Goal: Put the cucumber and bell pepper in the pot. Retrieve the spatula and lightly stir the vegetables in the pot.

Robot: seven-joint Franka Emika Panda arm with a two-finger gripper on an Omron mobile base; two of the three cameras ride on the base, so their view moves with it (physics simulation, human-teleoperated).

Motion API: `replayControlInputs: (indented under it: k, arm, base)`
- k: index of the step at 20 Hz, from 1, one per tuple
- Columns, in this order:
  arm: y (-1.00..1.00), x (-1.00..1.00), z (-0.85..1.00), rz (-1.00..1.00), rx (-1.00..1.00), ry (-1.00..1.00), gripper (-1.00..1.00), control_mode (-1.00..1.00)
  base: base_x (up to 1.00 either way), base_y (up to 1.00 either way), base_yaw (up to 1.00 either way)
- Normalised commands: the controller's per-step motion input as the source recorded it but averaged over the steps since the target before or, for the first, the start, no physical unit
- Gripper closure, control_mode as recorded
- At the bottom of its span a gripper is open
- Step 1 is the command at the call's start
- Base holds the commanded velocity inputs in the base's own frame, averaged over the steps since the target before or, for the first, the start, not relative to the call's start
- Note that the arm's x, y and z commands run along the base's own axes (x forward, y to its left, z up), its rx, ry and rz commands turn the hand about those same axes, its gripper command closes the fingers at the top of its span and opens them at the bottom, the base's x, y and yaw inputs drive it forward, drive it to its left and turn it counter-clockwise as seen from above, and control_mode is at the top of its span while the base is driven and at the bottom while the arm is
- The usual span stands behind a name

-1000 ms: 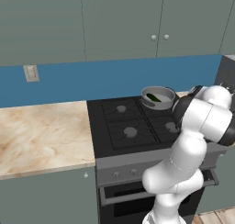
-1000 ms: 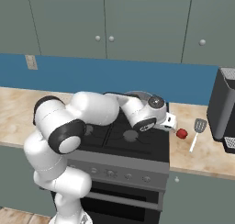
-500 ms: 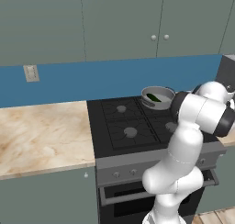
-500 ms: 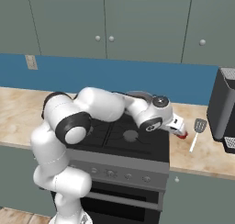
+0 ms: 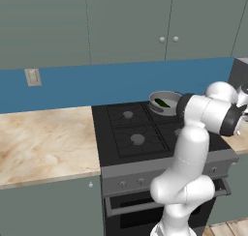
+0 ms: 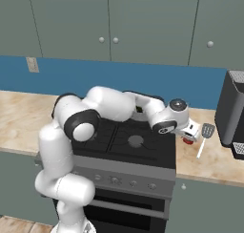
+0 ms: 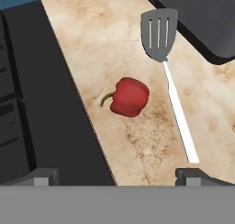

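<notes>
1. The cucumber [image 5: 162, 103] is seen lying inside the pot [image 5: 165, 102], which stands on the back right burner of the stove [image 5: 140, 133]; that part of the task is judged done.
2. The bell pepper [image 7: 130, 97] is found on the counter [image 7: 119, 44] to the right of the stove, just beside the stove's edge, with its stem pointed toward the stove.
3. The spatula [image 7: 165, 67] is laid on the same counter, near the pepper but apart from it, its slotted blade close to a dark appliance [image 7: 202, 16].
4. The gripper [image 7: 118, 175] is held above the pepper with its fingers [image 7: 43, 175] spread fully apart; nothing is grasped.
5. The step in hand is judged to be the reach for the bell pepper.
6. A descent is called for next, so that the pepper is centred between the fingers, which are then to be closed on its body; the spatula is to be left undisturbed until the pepper is in the pot.
</notes>
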Motion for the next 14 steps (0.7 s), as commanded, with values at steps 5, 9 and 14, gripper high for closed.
replayControlInputs:
  k: [5, 9, 14]
  arm:
    - [-0.21, 0.00, 0.00, 0.00, 0.02, 0.00, -1.00, -1.00]
    - [-0.18, 0.00, -0.02, 0.00, 0.02, 0.00, -1.00, -1.00]
    - [-0.04, 0.06, -0.14, 0.00, 0.01, 0.00, -1.00, -1.00]
  base:
    - [0.00, 0.00, 0.00]
    - [0.00, 0.00, 0.00]
    - [0.00, 0.00, 0.00]
